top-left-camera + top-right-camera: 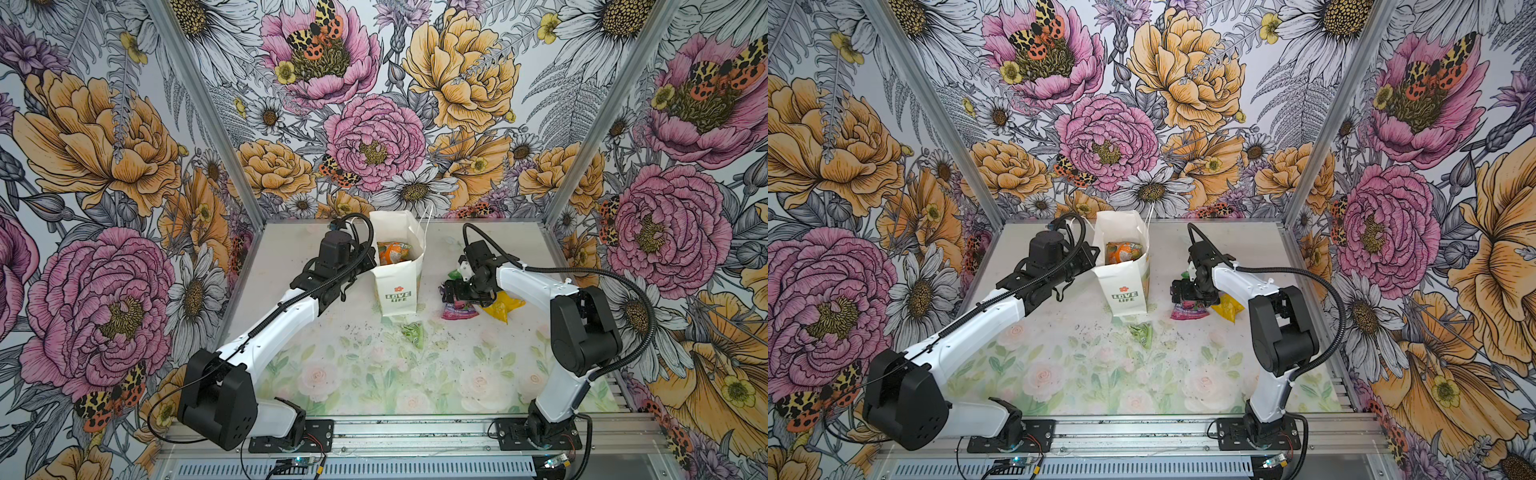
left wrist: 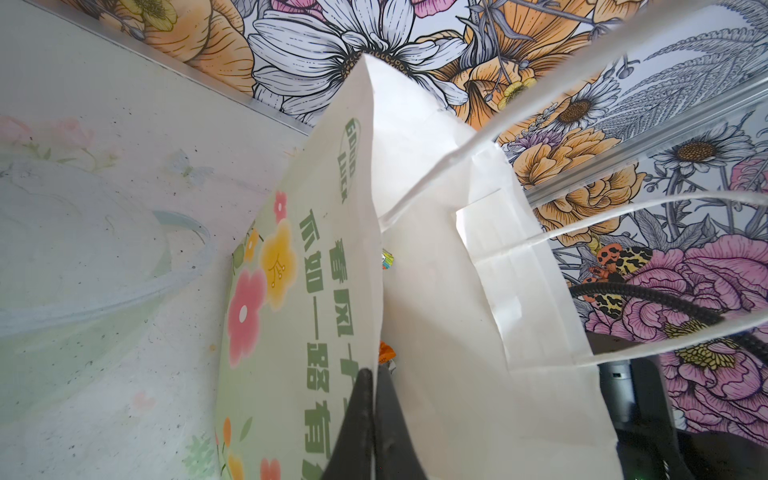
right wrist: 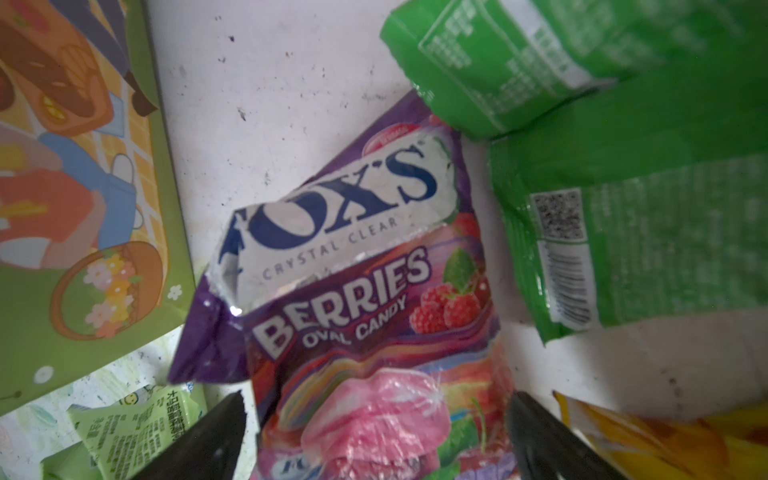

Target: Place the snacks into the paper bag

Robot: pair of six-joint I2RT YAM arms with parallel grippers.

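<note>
Paper bag [image 1: 397, 282] [image 1: 1125, 284]: the near-facing narrow side is showing "LOVE LIFE" in green block letters under a small red flower, in both top views. In the left wrist view the bag's left wide face is carrying a green "GOOD LUCK" mark near the rim, plus a line of green Chinese characters, the last ones running out of frame.

Purple-pink packet [image 3: 353, 270], lying right of the bag, is reading "FOX'S" (first letter creased), "CRYSTAL CLEAR", "BERRIES", "OVAL CANDY". The red oval logo above is coming out too blurred to read.

Green packet [image 3: 631, 257] is showing a QR code, a barcode and a print panel, all too small to read.

Pale green packet [image 3: 124, 428] is showing Chinese small print, not legible.
</note>
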